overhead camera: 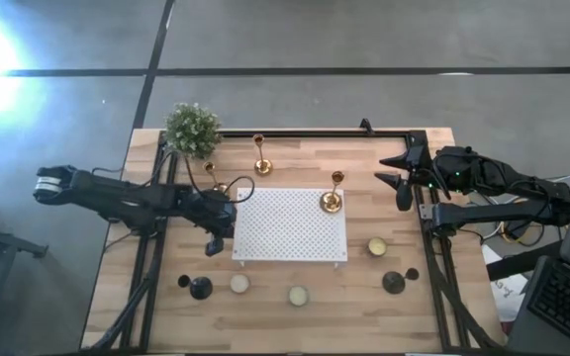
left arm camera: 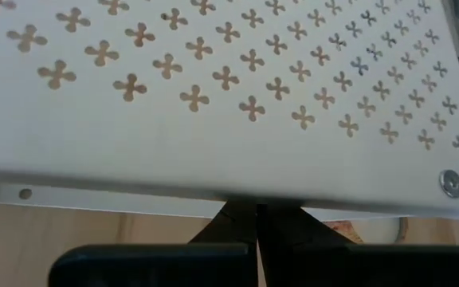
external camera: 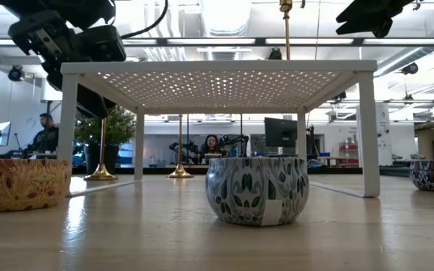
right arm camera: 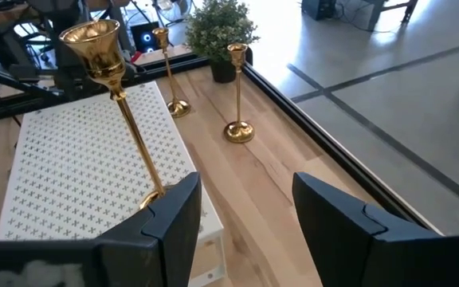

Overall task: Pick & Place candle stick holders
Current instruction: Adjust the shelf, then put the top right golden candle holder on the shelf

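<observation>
Three brass candle stick holders are in view: one [overhead camera: 332,202] stands on the white perforated shelf [overhead camera: 290,225], at its corner nearest my right gripper [overhead camera: 401,176], and two stand on the wooden table [overhead camera: 295,277] beyond the shelf's far edge, one [overhead camera: 261,166] out in the open and one [overhead camera: 213,180] near the small potted plant [overhead camera: 192,129]. My judgement of the step in hand: one holder is placed on the shelf, and two remain to be picked. My right gripper hangs with jaws parted and nothing between them, just beside the placed holder; in the right wrist view that holder [right arm camera: 118,88] rises ahead of and slightly outboard of one finger. My left gripper [overhead camera: 216,240] sits at the opposite short edge of the shelf, jaws closed together and, as far as I can see, grasping nothing; the shelf edge fills the space directly ahead. The next move likely calls for bringing open jaws level with a slim stem on the table and closing there, keeping clear of the plant. Each holder is shiny gold, upright, with a round flared base, a thin stem and a small cup on top. Several squat candle tins [overhead camera: 297,295] and small black holders [overhead camera: 200,288] sit on the table on the shelf's near side, well apart from both grippers.
</observation>
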`<state>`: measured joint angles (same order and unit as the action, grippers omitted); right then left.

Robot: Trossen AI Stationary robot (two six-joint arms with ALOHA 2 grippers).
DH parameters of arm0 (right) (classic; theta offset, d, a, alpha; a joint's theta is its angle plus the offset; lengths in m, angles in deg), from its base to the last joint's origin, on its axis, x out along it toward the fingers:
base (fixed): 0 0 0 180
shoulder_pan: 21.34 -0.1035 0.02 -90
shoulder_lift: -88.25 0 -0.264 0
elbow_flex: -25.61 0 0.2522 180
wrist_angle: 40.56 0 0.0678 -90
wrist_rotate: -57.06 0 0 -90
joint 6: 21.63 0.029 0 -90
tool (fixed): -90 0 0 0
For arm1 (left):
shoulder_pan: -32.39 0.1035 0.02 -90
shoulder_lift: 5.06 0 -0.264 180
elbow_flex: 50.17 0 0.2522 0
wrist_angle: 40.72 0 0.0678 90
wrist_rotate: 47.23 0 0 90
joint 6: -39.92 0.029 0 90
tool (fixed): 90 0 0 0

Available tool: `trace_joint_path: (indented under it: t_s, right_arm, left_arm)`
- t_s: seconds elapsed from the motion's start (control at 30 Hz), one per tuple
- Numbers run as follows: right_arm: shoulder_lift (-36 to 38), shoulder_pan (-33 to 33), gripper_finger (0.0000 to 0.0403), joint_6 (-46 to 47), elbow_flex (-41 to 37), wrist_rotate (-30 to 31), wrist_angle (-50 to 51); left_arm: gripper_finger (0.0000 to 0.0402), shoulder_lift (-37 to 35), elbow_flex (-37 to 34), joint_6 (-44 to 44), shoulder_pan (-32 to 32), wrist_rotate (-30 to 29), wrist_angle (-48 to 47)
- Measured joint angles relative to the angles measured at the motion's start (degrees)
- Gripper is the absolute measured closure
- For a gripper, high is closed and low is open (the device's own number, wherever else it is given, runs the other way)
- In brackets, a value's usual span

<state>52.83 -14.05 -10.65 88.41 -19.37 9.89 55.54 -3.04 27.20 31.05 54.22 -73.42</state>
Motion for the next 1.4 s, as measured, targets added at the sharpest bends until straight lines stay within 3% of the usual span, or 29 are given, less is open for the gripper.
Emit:
trace_joint_path:
  t_s: [0.13, 0.27, 0.37, 0.5, 0.63, 0.97, 1.2, 1.4]
  right_arm:
    - [-0.02, -0.02, 0.0213, 0.0, -0.42, -0.02, 0.1]
    - [-0.02, -0.02, 0.0213, 0.77, -0.71, -0.04, 1.21]
    - [0.07, -0.02, 0.0213, 0.96, -0.8, -0.02, 2.77]
    - [0.04, -0.02, 0.0216, 1.03, -0.8, -0.02, 3.43]
    - [-0.04, -0.02, 0.0215, 1.03, -0.8, 0.0, 3.39]
    - [-0.03, -0.02, 0.0216, 0.86, -1.27, 0.16, 3.14]
    - [-0.02, -0.02, 0.0219, -0.48, -2.44, 1.19, 0.57]
    - [0.09, -0.02, 0.0219, -0.9, -2.48, 1.22, 0.48]
  left_arm:
    - [0.0399, 1.2, 1.47, 2.54, 0.0, -0.78, -0.39]
    - [0.04, -0.6, 2.97, 2.11, 0.01, -9.6, -7.6]
    - [0.04, -3.6, 3.22, -1.11, 0.0, -12.93, -12.51]
    - [0.04, -8.01, 3.1, -5.24, 0.0, -17.59, -16.66]
    - [0.04, -11.74, 3.03, -6.92, 0.0, -26.69, -17.47]
    - [0.0401, -13.13, 3.17, 1.41, 0.27, -43.68, 0.89]
    - [0.0401, -4.43, 3.03, 8.14, 4.32, -44.64, 20.12]
    - [0.04, 3.95, 3.03, 4.56, 10.41, -44.79, 28.42]
